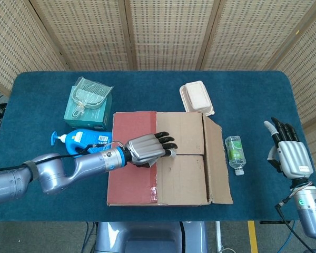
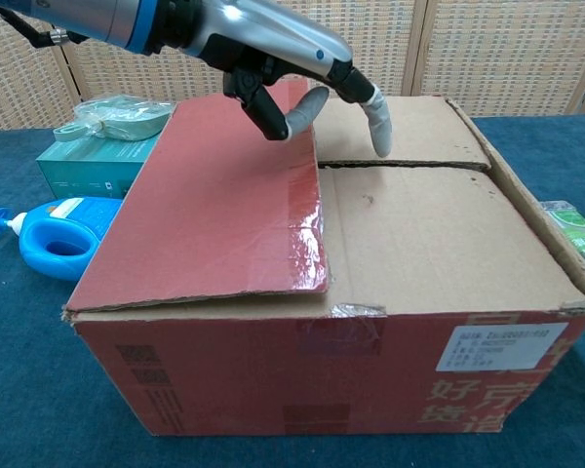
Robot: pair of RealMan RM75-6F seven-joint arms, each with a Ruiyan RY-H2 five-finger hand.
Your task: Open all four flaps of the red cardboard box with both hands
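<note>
Left hand (image 1: 147,149), fingers spread and empty, hovers over the red cardboard box (image 1: 163,158) mid-counter at its red flap's (image 2: 219,195) free edge, which it must next hook and lift; right hand (image 1: 289,153) waits open.

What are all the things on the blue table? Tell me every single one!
cardboard box: one, red with brown inner flaps, middle of table.
teal box: one, clear packet on top, left of the cardboard box.
blue bottle: one, lying beside the teal box.
food container: one, cream, behind the cardboard box.
water bottle: one, clear with green label, right of the cardboard box.
table: one, blue cover.
left hand: over the cardboard box top.
right hand: open, at the table's right edge.
</note>
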